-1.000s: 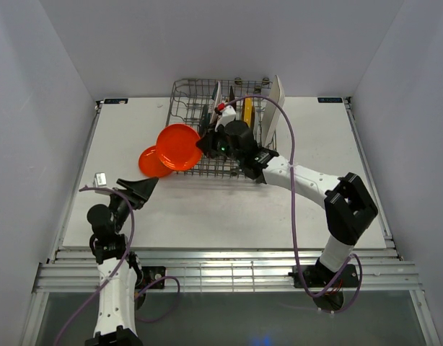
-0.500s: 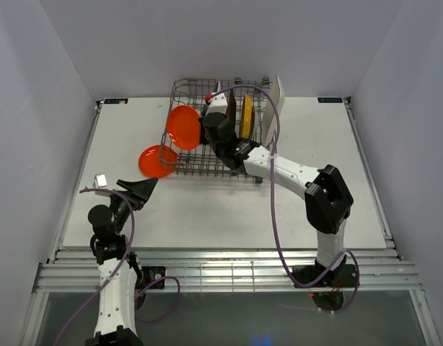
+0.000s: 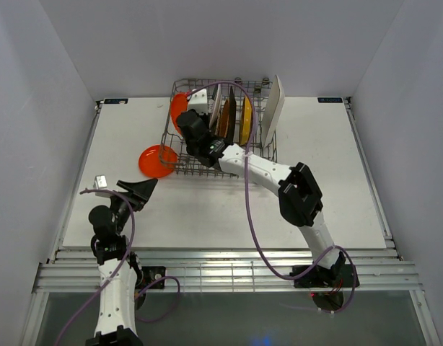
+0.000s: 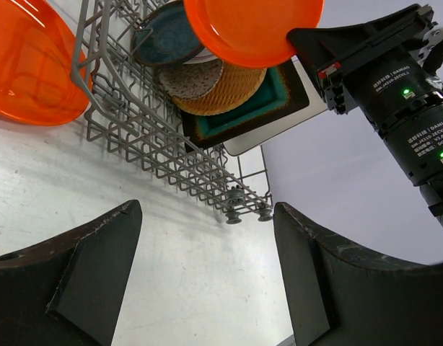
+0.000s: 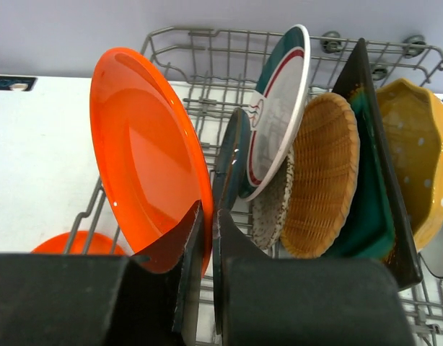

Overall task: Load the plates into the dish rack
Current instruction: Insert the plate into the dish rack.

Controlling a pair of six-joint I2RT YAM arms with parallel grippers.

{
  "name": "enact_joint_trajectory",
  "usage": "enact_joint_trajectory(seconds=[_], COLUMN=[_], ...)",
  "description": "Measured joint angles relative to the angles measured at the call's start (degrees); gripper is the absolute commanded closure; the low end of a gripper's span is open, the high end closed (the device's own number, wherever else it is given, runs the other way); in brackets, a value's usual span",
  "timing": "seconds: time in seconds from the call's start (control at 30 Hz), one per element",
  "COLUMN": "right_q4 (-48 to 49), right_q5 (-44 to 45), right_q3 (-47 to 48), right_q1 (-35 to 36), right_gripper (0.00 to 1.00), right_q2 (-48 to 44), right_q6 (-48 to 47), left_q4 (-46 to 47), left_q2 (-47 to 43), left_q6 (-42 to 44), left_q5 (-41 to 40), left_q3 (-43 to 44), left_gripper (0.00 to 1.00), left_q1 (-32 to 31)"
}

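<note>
1. The rack (image 4: 146, 137) stands at the far side of the table (image 3: 315, 144) and already carries most of the load, all on edge. I count the white rectangle (image 3: 273, 108), green square (image 5: 369, 180), yellow (image 5: 413, 158), wood-tone (image 5: 322, 173), teal-rimmed white (image 5: 279, 108), speckled (image 5: 272, 205) and teal (image 5: 229, 158).
2. My right pincer (image 5: 208, 216) is squeezed nearly closed on the rim of an orange plate (image 5: 146, 151). I hold it upright over the rack's left end, just beside the teal one. I judge this to be the step in hand: the plate has to go down into a slot and be let go.
3. A second orange plate (image 3: 155, 160) lies flat on the table, just outside the rack's near left corner. As far as I can see, it is the only dish left to fetch.
4. My left pincer (image 4: 205, 216) gapes wide with nothing in it, near the table's front edge and well apart from the rack.
5. The held plate's lower rim is hidden behind my fingers (image 5: 182, 245), so I cannot tell whether it is seated in the rack or hanging above it.
6. The racked plates overlap, so a smaller one could hide behind them and my count is not certain.
</note>
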Motion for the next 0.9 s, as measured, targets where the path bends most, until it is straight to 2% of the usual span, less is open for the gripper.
enact_joint_trajectory(seconds=[0.3, 0.47, 0.67, 0.77, 0.9], right_q4=[5.29, 15.98, 34.14, 38.16, 38.71], right_q5=[10.27, 15.28, 21.11, 21.75, 21.75], right_q3=[1.95, 2.32, 9.77, 12.68, 12.87], right_q1=[1.36, 1.84, 2.34, 2.67, 2.80], right_gripper=[0.92, 0.92, 0.92, 0.92, 0.92], right_q2=[5.55, 7.72, 17.64, 21.94, 23.78], right_q6=[-7.15, -15.21, -32.17, -37.13, -39.30], left_q4=[-0.07, 1.77, 5.99, 7.65, 9.20], left_q2=[2.62, 6.84, 13.57, 16.04, 16.90], left_q6=[0.37, -0.07, -0.76, -1.11, -1.25], left_q5=[-3.87, -7.39, -9.25, -9.84, -10.32], left_q3=[-0.15, -0.15, -0.13, -0.13, -0.13], left_gripper=[0.17, 0.17, 0.18, 0.18, 0.18], left_q1=[0.00, 0.00, 0.00, 0.00, 0.00])
